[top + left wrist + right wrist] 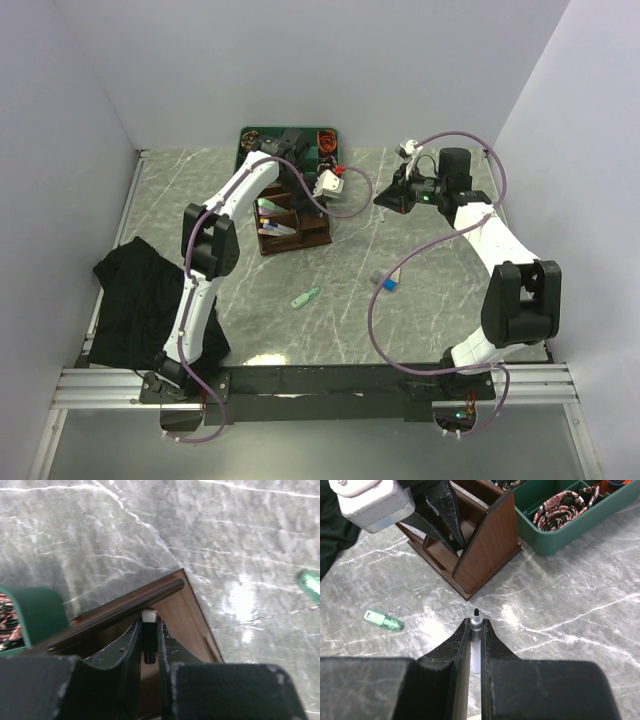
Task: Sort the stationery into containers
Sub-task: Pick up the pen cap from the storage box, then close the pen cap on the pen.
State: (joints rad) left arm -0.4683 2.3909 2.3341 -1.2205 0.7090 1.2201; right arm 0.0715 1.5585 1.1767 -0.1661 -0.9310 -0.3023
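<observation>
We identify the left arm (203,300) and the right arm (487,235) as one build: white link covers between black joint housings. A purple cable (373,320) loops loosely along each arm. The jaws are matt black wedges, scuffed pale at their edges. A silver-grey box (370,502) sits at the left wrist.

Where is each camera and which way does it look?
Top: above and behind the arms, looking down on the table; both arms show.
Left wrist: on left arm, looking past its jaws at the organiser.
Right wrist: on right arm, facing the organiser and green clip past its jaws.
Shared: organiser in all three.
</observation>
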